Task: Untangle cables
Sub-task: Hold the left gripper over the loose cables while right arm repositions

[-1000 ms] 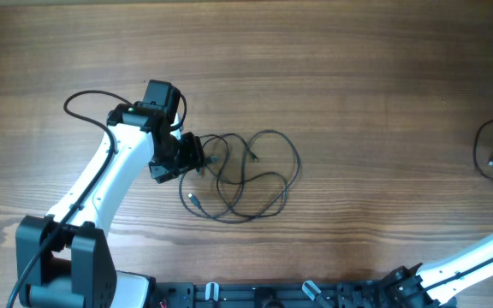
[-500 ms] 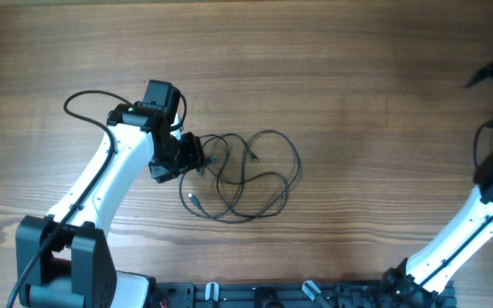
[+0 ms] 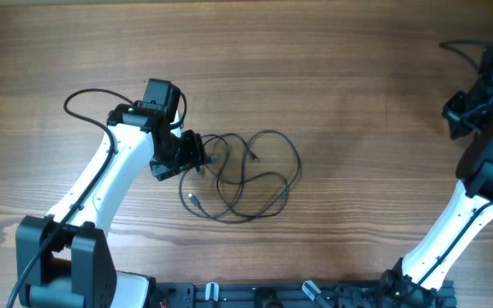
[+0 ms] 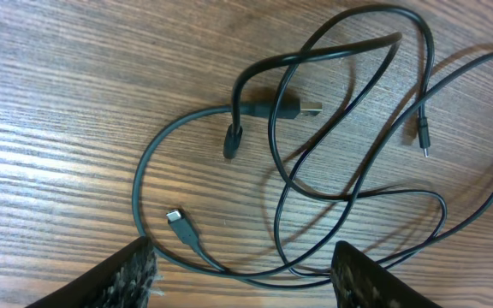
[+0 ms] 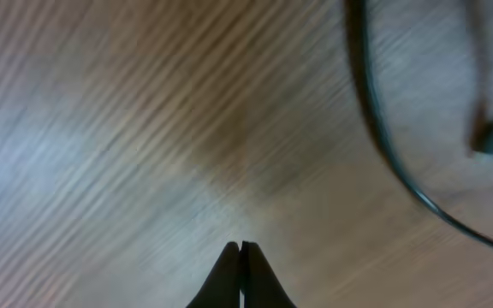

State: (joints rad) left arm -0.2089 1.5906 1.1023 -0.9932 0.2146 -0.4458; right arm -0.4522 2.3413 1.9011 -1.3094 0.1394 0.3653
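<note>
The cables [image 3: 245, 175] lie as a loose tangle of thin black loops at the table's middle. The left wrist view shows the same cables [image 4: 315, 162] with a metal USB plug [image 4: 308, 109], a small plug [image 4: 178, 221] and a tiny plug [image 4: 422, 137]. My left gripper [image 3: 197, 158] sits at the tangle's left edge, open, and its jaws [image 4: 246, 282] stand on either side of a couple of strands without pinching them. My right gripper [image 3: 452, 115] is far off at the right edge. It is shut [image 5: 242, 257] and empty above bare wood, with another black cable [image 5: 383, 137] blurred off to its upper right.
The left arm's own thick wire [image 3: 84, 98] loops out at the far left. The right arm [image 3: 478, 197] runs up the right edge from the base rail [image 3: 272, 295] at the front.
The right arm has swung up from the bottom right corner to the upper right edge, and its jaws have closed. The left arm and the tangle have not moved.
</note>
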